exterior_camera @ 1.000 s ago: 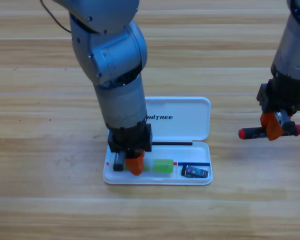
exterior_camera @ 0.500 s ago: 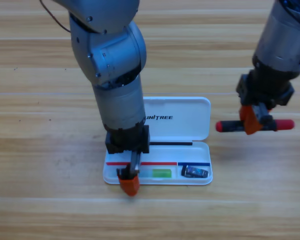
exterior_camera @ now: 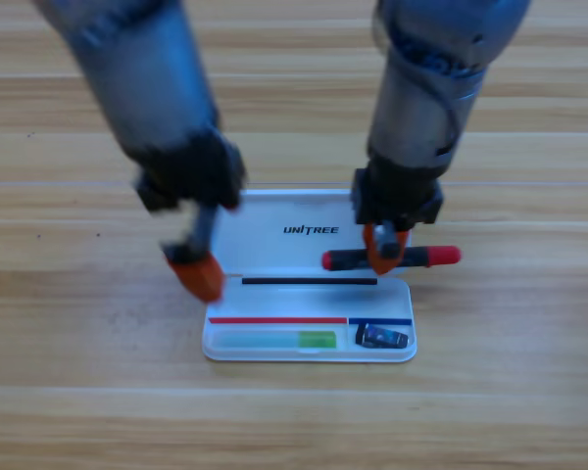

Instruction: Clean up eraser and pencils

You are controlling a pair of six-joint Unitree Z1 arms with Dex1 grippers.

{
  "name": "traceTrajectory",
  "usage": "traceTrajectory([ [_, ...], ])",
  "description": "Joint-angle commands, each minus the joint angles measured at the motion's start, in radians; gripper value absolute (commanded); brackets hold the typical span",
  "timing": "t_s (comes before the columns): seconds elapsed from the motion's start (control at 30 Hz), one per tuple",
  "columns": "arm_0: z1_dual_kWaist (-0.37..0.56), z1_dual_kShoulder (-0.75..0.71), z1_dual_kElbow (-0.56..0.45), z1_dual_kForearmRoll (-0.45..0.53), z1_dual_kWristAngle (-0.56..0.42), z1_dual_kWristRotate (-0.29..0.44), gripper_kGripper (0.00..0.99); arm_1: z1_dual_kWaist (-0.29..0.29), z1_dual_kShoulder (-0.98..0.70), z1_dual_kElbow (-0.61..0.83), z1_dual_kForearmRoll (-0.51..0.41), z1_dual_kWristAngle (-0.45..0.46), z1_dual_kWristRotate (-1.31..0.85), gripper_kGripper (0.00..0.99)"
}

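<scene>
The white case (exterior_camera: pixel 225 351) lies open at the table's centre. In its bottom tray the light green and whitish pencil (exterior_camera: pixel 274 340) lies on the left and the small black eraser (exterior_camera: pixel 382 337) on the right. My right gripper (exterior_camera: pixel 382 252) hangs over the case's right side, shut on the black pencil with red ends (exterior_camera: pixel 390 258), which it holds level above the lid's lower edge. My left gripper (exterior_camera: pixel 200 271) is blurred beside the case's upper left corner, lifted off the tray, with nothing seen in it.
The case's lid (exterior_camera: pixel 314 211) with dark lettering stands open behind the tray. Bare wooden table (exterior_camera: pixel 98 392) surrounds the case on all sides.
The left gripper let go of the green pencil in the tray and rose away up and left. The right gripper carried the red-ended pencil leftward to above the case.
</scene>
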Motion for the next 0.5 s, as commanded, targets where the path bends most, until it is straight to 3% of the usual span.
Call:
traceTrajectory([
  [0.03,0.174,-0.149,0.056,0.025,-0.036,0.073,0.99,0.066,0.145,-0.08,0.022,0.002,0.026,0.0],
  [0.2,0.255,-0.204,0.094,0.03,-0.066,0.116,0.99,0.087,0.187,-0.146,0.029,0.002,0.038,0.0],
  [0.5,0.273,-0.226,0.14,0.03,-0.076,0.127,0.99,0.093,0.221,-0.183,0.032,0.002,0.049,0.0],
])
